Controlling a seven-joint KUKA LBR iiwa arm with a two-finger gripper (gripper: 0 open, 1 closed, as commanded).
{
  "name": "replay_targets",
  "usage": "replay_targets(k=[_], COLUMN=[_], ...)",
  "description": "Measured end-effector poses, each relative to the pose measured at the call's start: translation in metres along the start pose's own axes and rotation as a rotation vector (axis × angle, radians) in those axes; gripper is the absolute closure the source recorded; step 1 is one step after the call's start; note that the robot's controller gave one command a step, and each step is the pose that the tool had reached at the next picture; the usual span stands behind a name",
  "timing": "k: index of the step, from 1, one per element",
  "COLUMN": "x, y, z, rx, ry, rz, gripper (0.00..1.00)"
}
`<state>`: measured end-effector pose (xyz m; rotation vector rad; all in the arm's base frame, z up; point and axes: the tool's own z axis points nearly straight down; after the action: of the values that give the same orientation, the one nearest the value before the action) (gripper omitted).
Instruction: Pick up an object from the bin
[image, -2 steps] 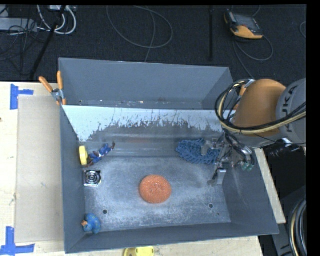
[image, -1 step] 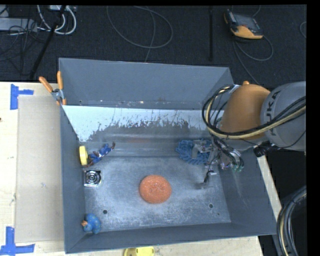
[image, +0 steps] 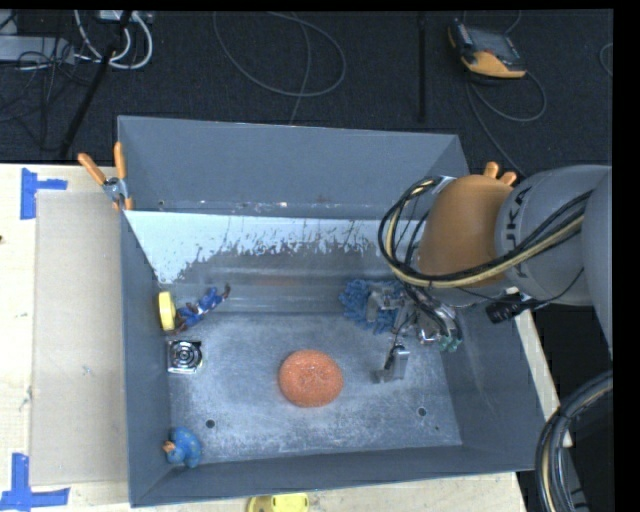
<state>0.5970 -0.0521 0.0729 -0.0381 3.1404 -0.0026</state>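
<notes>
The tool (image: 392, 362) hung low over the bin's (image: 300, 200) floor, right of one orange ball (image: 310, 378) and just below one blue clump (image: 358, 300). Whether it was clenched or released, I could not tell. At the left lay one yellow-blue toy (image: 168, 310), one metal square (image: 185, 355) and one blue figure (image: 182, 449).

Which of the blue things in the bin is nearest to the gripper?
The blue clump by the back wall, beside the gripper; the other two blue pieces lie far left.

One overhead cam, tilted slightly, looking down w/ whole grey bin (image: 290, 190) in frame, arm (image: 560, 235) at rt
</notes>
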Motion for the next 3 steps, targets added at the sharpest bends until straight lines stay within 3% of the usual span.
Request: replay_targets(k=[1, 2, 3], x=[-0.003, -0.008, 0.018], y=[0.022, 0.047, 0.067], z=[0.001, 0.001, 0.002], rx=[-0.001, 0.000, -0.002], ry=[-0.002, -0.004, -0.001], rz=[-0.111, -0.295, -0.223], gripper=[0.00, 0.00, 0.00])
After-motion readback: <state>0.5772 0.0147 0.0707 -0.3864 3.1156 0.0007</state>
